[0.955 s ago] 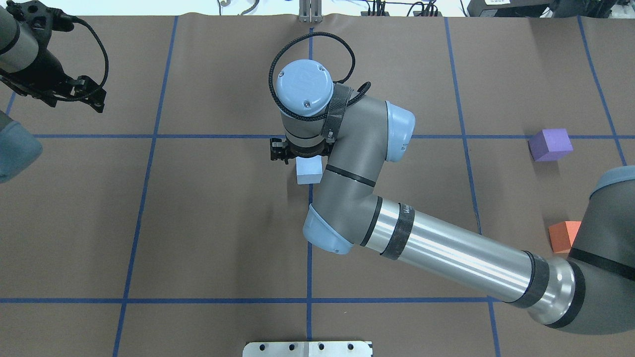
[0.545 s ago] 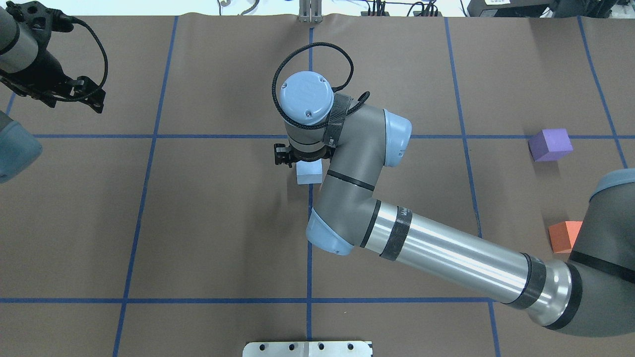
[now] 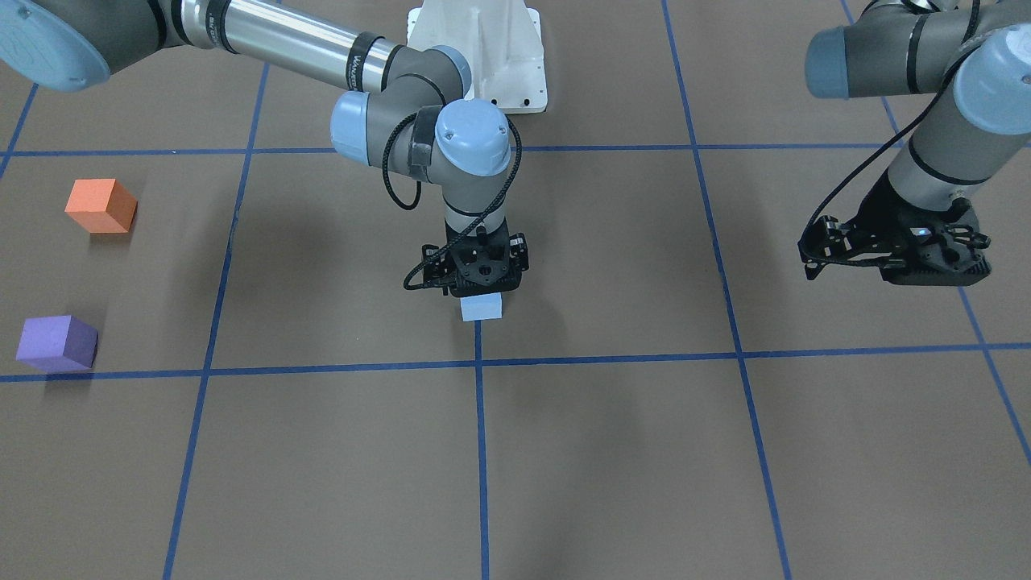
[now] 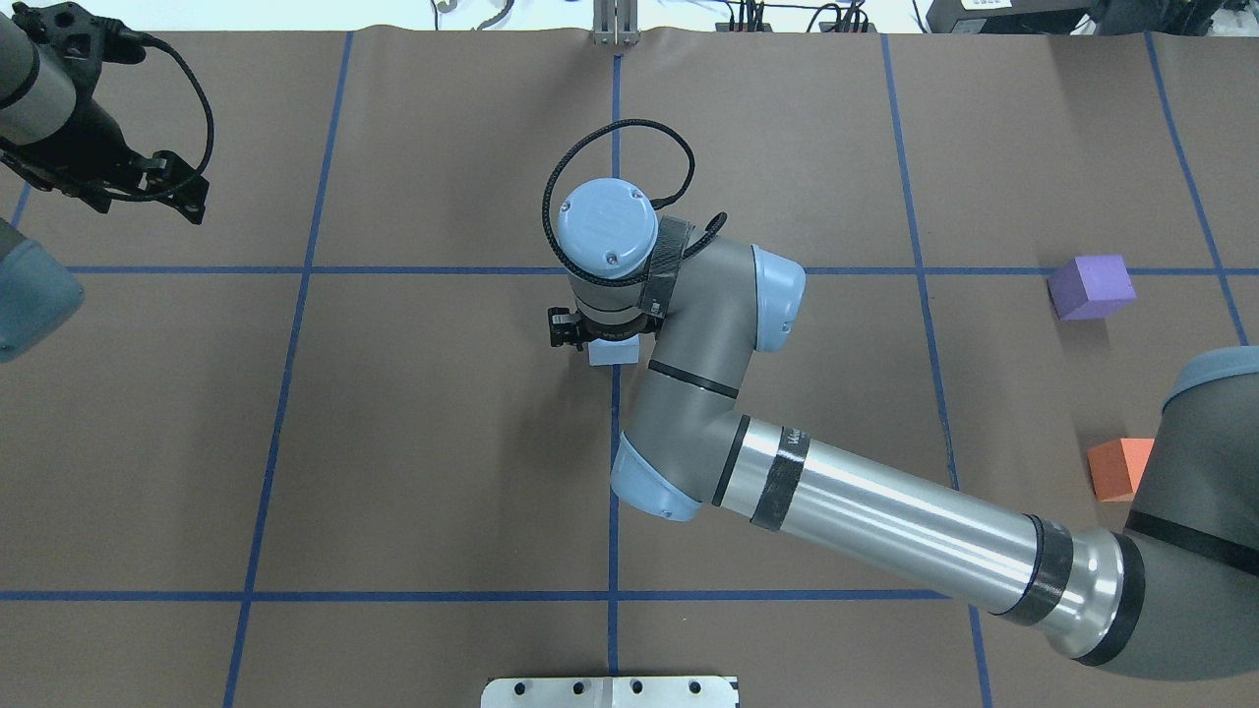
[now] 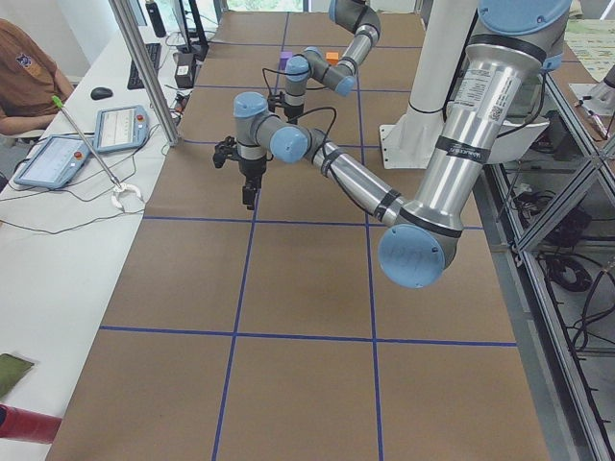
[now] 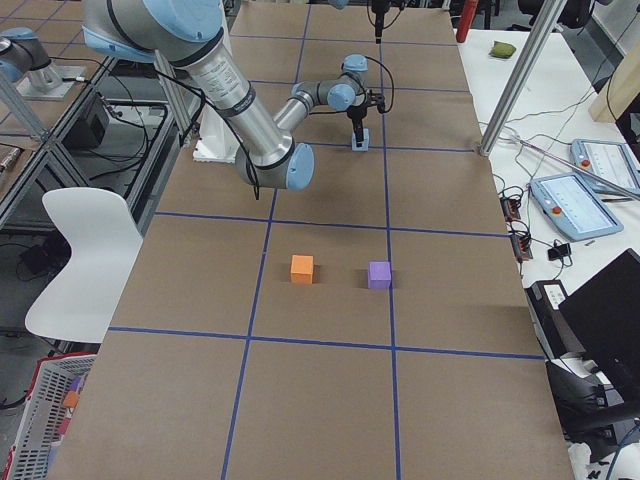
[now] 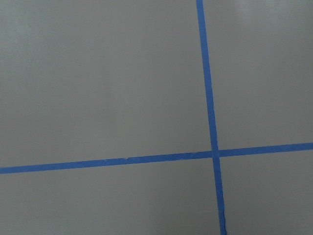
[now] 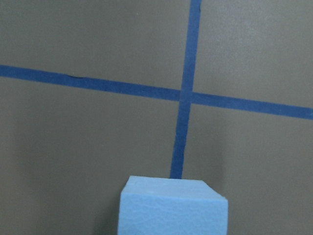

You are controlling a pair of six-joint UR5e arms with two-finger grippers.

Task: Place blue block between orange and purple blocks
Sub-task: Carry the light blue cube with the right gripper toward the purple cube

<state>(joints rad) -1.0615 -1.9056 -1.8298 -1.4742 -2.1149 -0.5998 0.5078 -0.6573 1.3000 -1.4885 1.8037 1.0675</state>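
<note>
At far left the left gripper [image 4: 175, 192] hangs over the tabletop [image 4: 393, 442]; it is open. At centre, the right gripper [image 3: 480, 288] sits just above the blue block [image 4: 612, 353], which rests on the tabletop; its grip is hidden. It should square up on opposite faces before clamping. The purple block [image 4: 1090, 286] and the orange block [image 4: 1116, 469] wait far right.

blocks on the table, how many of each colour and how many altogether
blue block: 1
orange block: 1
purple block: 1
total: 3
</note>
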